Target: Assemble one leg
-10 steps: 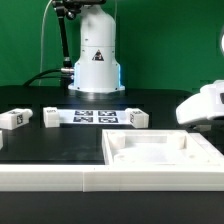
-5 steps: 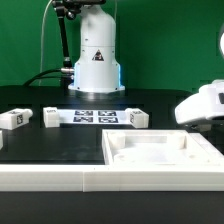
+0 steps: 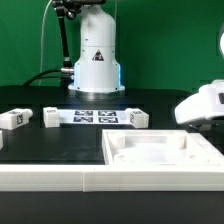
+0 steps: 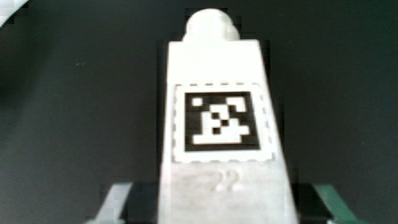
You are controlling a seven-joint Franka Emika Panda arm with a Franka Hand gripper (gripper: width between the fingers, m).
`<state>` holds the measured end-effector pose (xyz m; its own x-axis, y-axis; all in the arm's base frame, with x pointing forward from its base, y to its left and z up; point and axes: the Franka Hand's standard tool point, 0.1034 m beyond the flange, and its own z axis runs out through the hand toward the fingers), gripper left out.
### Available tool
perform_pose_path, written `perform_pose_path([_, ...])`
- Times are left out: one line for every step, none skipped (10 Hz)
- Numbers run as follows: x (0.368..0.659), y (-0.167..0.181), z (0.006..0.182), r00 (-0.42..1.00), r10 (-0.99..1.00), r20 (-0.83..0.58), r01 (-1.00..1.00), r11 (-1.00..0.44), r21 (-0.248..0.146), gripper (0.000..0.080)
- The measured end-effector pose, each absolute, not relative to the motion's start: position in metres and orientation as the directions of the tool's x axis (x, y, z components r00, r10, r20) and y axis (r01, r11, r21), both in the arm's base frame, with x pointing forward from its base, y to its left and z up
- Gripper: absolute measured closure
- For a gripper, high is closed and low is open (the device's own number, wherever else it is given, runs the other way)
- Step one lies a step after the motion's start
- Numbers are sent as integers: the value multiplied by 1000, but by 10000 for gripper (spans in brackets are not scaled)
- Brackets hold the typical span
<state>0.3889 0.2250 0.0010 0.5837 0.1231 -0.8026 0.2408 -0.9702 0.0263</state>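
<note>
In the wrist view the leg (image 4: 222,110), a white post with a black-and-white tag on its upper face and a rounded peg at its far end, lies on the black table. My gripper (image 4: 226,200) straddles its near end. One finger (image 4: 121,200) shows on each side, and the jaws are closed on the leg. In the exterior view my white hand (image 3: 203,105) hangs low at the right edge, and the leg under it is hidden.
The wide white tray-like panel (image 3: 160,150) lies in front. The marker board (image 3: 94,117) lies mid-table with a small white block at each end (image 3: 51,117) (image 3: 137,117). Another tagged post (image 3: 12,119) lies at the exterior view's left. The robot base (image 3: 97,55) stands behind.
</note>
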Motion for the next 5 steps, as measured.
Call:
perform_pose_path([389,225,1,584,123,-803,241,-970,26,508])
perform_pose_path([390,224,2,585,126,-801,241,-970,23,508])
perform_pose_path([399,219,12,596,141,-790,242,-970,9,508])
perform_pose_path([408,211,29,615,148,-774,236,-972,2,508])
perform_pose_path([414,204,46,634,149,-759,229,-973,0,508])
